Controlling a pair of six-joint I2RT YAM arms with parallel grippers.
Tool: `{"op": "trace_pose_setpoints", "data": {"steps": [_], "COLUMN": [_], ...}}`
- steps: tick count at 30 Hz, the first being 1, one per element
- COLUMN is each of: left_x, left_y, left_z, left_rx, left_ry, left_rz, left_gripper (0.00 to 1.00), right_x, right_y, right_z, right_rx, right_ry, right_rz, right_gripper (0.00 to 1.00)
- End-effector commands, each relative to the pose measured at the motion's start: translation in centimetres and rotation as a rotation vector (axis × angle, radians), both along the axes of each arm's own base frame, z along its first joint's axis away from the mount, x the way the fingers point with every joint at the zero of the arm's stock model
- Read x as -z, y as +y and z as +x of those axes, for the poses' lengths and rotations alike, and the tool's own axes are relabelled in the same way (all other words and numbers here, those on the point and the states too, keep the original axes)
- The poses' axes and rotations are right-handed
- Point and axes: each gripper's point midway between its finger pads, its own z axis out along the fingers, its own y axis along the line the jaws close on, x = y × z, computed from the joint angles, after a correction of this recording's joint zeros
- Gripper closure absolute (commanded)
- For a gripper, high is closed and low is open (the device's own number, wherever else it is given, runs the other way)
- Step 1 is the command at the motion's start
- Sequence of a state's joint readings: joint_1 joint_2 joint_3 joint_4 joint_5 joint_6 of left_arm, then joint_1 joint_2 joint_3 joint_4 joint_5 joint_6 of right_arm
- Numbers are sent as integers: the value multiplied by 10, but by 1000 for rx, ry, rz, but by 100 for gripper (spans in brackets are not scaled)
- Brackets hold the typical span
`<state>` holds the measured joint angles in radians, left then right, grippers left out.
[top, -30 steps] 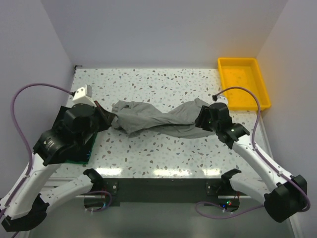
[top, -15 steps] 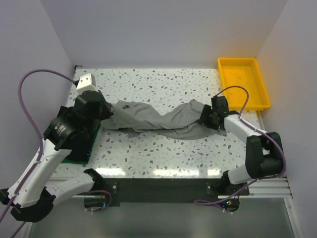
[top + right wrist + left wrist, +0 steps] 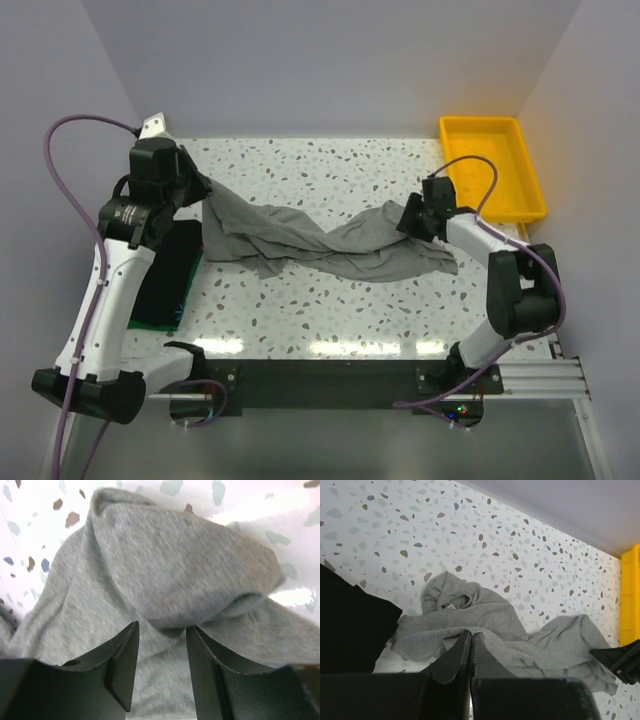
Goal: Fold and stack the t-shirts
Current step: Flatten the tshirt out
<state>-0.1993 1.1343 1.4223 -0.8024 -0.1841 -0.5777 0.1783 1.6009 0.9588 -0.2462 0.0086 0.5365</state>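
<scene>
The grey t-shirt (image 3: pixel 320 238) sprawls twisted and unfolded across the middle of the worktop (image 3: pixel 330 315), its folding barely begun. The left gripper (image 3: pixel 470 641), jaws pinched tight on the fabric, holds one end raised. The right gripper (image 3: pixel 161 630) straddles a bunch at the other end, jaws part-way apart, its grip unclear. A folded black t-shirt (image 3: pixel 160 280) waits at left, with a green edge (image 3: pixel 181 305) beneath it and the rest hidden.
</scene>
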Motion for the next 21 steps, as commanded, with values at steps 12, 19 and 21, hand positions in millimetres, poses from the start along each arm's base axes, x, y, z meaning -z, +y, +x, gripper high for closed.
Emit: {"op": "trace_pose_setpoints", "data": {"steps": [12,19,21], "left_x": [-77,-143,-158], "left_y": [15,48,56], "left_z": [35,24,19], "left_rx": [-14,-127,-151], "left_ry": [-192,-318,-346], "left_rz": [-42,-29,-28], "left_gripper": [100,100,100], "right_x": [-89,-199,-236], "right_y": [-2,-24,-30], "right_z": [32,5,-2], "right_rx": [12,41,50], "right_ry": [-169,-353,-431], "right_rz": [-5,12,24], "right_gripper": [100,100,100]}}
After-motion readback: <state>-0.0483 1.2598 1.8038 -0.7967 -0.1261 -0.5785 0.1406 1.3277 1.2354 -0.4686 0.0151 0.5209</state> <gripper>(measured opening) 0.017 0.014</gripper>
